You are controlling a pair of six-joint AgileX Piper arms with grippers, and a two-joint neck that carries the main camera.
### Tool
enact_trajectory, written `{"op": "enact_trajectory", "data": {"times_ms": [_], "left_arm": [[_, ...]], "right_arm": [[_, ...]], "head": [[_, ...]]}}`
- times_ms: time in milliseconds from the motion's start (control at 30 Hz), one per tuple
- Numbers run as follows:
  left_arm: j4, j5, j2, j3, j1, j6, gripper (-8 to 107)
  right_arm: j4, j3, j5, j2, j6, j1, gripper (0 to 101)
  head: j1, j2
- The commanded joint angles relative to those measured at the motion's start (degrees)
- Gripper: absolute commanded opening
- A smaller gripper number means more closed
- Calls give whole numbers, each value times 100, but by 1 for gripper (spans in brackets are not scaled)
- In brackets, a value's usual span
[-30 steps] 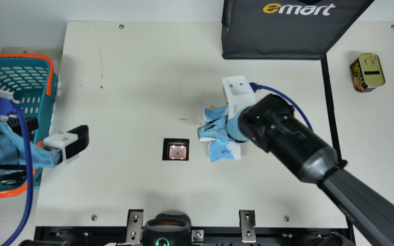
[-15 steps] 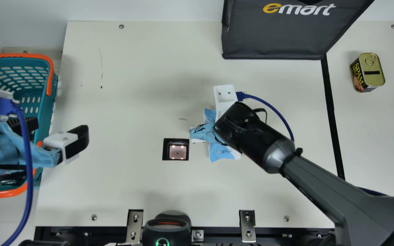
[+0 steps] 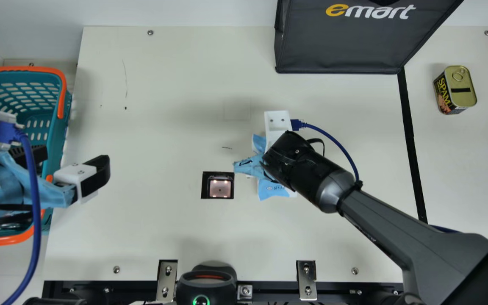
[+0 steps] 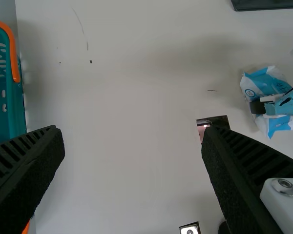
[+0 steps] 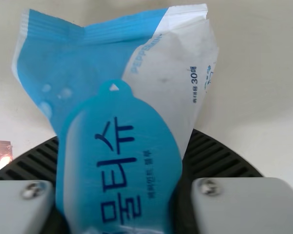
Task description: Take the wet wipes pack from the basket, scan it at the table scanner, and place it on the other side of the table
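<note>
Cream table top (image 3: 159, 228) lies flat under my camera, and a black line (image 3: 409, 127) runs down it toward the three o'clock side. The blue and white soft plastic wet wipes pack (image 3: 273, 190) is on the table, near the small dark square scanner (image 3: 220, 187) and a bit past two o'clock from it. My right gripper (image 5: 121, 155) has one ribbed finger on each side of the pack, and they look to be pinching it. My left gripper (image 4: 133, 132) has its fingers spread wide with nothing in them, over by the green basket with orange handles (image 3: 60, 91) at nine o'clock.

I think the next job is to lift the pack and show its code to the scanner. What could go wrong? The pack is soft, so it may sag or slip out if my pinch is weak. If I squeeze too hard, it may crinkle and the code won't read. The code could also face the wrong way, or a finger could cover it. If I stay too low, I could drag the pack over the scanner. Later, the gold and black can (image 3: 456, 90) at two o'clock could get knocked if I swing too wide.
</note>
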Motion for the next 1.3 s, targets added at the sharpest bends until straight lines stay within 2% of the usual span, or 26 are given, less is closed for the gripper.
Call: {"op": "enact_trajectory", "data": {"times_ms": [0,67,100,500,733,1000,1267], "left_arm": [[0,0,0,0,0,0,90],[0,0,0,0,0,0,90],[0,0,0,0,0,0,90],[0,0,0,0,0,0,90],[0,0,0,0,0,0,90],[0,0,0,0,0,0,90],[0,0,0,0,0,0,90]], "right_arm": [[-17,2,16,-18,19,9,15],[-44,-5,42,-54,40,18,1],[-62,-10,60,-78,52,24,0],[-245,-309,539,-566,-34,57,0],[-201,-398,680,-844,-276,-138,0],[82,175,396,-1433,-1110,-1075,0],[539,725,288,-2050,-2449,-2488,0]], "head": [[-157,9],[-157,9],[-157,9],[-157,9],[-157,-925],[-157,-1991],[-157,-1991]]}}
